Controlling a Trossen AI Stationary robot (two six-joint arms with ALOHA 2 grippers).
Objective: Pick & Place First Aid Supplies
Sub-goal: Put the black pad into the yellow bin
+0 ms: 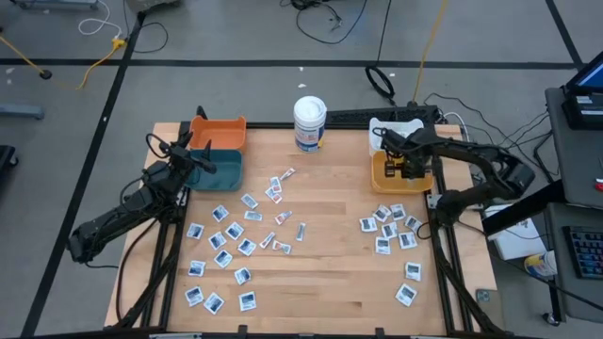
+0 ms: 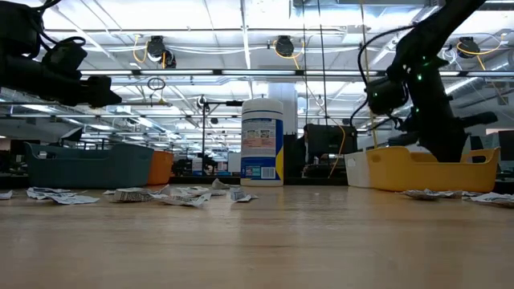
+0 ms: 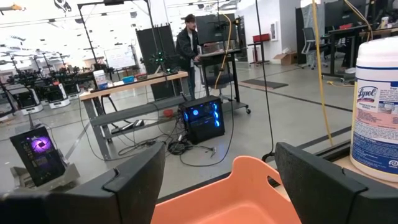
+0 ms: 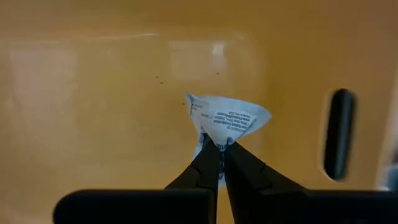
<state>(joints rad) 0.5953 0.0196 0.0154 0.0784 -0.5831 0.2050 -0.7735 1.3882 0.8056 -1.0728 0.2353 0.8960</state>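
My right gripper [image 4: 221,148] points down into the yellow bin [image 1: 381,179] at the table's right rear, shut on a small white printed packet [image 4: 227,118]. Many first aid packets lie flat on the wood, one group left of centre [image 1: 231,243] and another near the right edge [image 1: 391,226]. My left gripper [image 3: 219,163] waits open and level above the orange bin [image 3: 239,199] at the far left, with nothing between its fingers. In the low view the yellow bin's wall [image 2: 426,170] hides my right fingertips. My right gripper pinches one crumpled end of the packet [image 4: 219,140] between its two fingertips. The fingers come from above, pointing steeply down. The rest of the packet fans out beyond the tips over the yellow bin's floor [image 4: 93,106]; whether it touches the floor I cannot tell.
A tall white tub with a blue label [image 1: 309,122] stands at the far middle. A teal bin [image 1: 217,169] sits next to the orange bin [image 1: 219,132] at the left rear. A white bin [image 1: 396,129] stands behind the yellow one. A person stands in the room beyond.
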